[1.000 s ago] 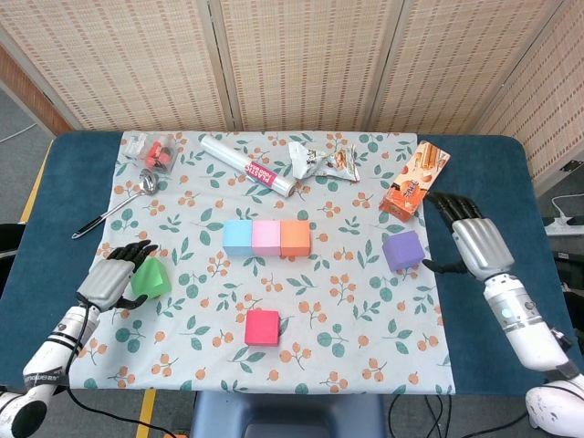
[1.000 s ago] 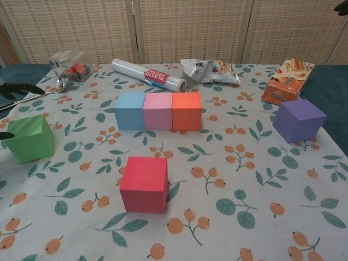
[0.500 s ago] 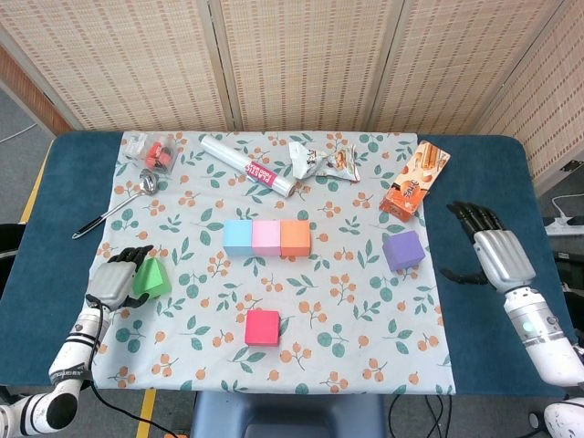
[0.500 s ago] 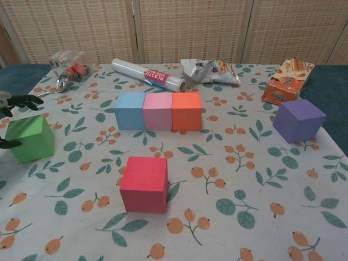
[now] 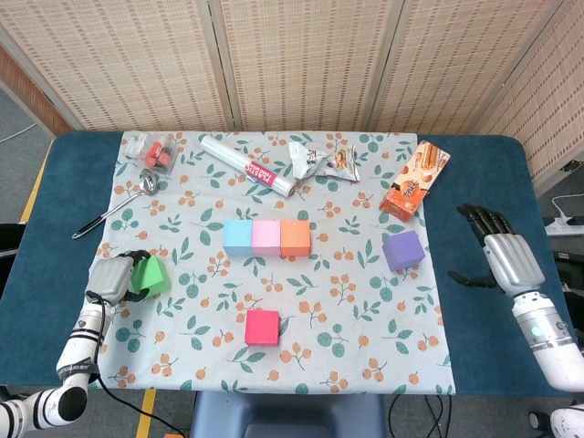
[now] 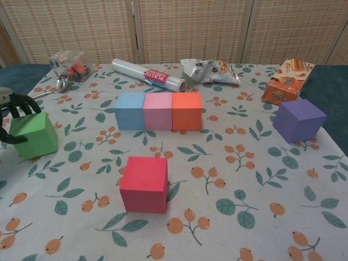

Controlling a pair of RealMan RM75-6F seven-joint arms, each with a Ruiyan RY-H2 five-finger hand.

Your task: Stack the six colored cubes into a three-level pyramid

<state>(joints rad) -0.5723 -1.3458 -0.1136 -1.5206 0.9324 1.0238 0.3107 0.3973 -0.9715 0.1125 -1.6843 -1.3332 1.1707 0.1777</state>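
While the row of three cubes kept its place at the middle of the floral cloth (image 5: 365, 342), the left hand (image 5: 111, 278) had lowered a little at the left of the cloth and closed its fingers (image 6: 24, 101) around the green cube (image 5: 151, 275), which a second earlier it had only flanked with spread fingers. In the chest view the green cube (image 6: 33, 134) sat at the far left edge, slightly tilted, dark fingertips hooked over its top and left side; whether it was lifted off the cloth could not be told.

The right hand (image 5: 507, 257) had retreated to the right edge of the head view, over the bare blue bench (image 5: 474, 182), fingers apart and holding nothing, now well apart from the purple cube (image 5: 403, 250) it had been just beside.

The blue cube (image 5: 238, 236), pink cube (image 5: 266, 236) and orange cube (image 5: 295, 237) touched side by side. The red cube (image 5: 262, 327) stood alone below them, unmoved. The purple cube stayed at the right of the cloth, below the orange snack box (image 5: 414, 179).
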